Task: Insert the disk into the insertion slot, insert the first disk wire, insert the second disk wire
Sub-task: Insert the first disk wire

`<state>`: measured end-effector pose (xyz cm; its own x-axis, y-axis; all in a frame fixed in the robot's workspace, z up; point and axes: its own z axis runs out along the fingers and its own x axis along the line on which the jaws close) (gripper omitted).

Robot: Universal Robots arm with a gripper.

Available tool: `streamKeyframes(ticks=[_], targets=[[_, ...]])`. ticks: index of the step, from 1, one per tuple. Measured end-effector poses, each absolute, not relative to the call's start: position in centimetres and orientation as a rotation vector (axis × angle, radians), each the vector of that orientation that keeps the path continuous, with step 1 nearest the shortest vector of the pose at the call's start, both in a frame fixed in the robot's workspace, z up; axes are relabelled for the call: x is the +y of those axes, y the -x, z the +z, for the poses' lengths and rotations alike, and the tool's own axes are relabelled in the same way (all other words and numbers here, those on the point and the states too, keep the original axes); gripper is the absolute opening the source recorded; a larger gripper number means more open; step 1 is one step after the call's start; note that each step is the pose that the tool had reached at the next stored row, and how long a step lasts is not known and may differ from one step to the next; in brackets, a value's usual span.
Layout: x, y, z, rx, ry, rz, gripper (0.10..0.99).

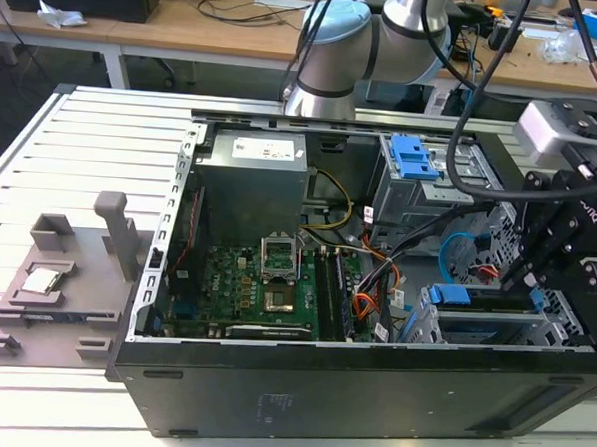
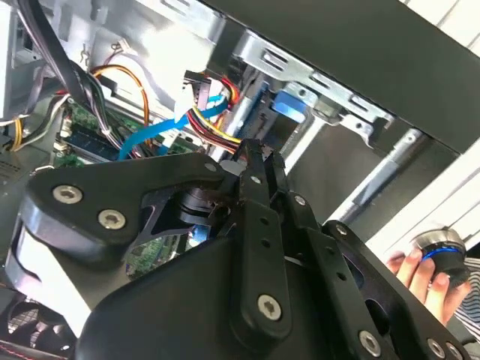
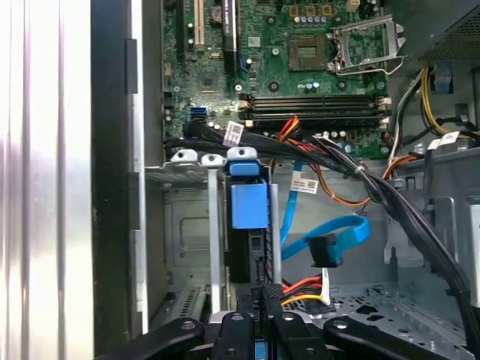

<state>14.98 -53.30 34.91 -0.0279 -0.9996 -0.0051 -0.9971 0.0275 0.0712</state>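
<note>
With the tool [image 3: 262, 298] clamped shut on the black plug of the red-and-yellow disk wire [image 3: 304, 289], just beside the end of the disk [image 3: 248, 202] seated in the insertion slot [image 3: 214, 225], keep the plug square to its socket and press straight, gently, clear of the loose blue cable [image 3: 334, 232].

disk [image 1: 455, 296] in blue carrier sits on edge inside insertion slot [image 1: 423, 326], the low perforated grey cage at exterior view's right; blue wire [image 3: 330, 238] lies loose beside cage, connector unplugged
</note>
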Motion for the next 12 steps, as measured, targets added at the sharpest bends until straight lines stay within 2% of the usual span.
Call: streamKeyframes(ticks=[12], targets=[[-53.04,-15.41,34.00,-2.219,-2.159,-0.090,0.165]])
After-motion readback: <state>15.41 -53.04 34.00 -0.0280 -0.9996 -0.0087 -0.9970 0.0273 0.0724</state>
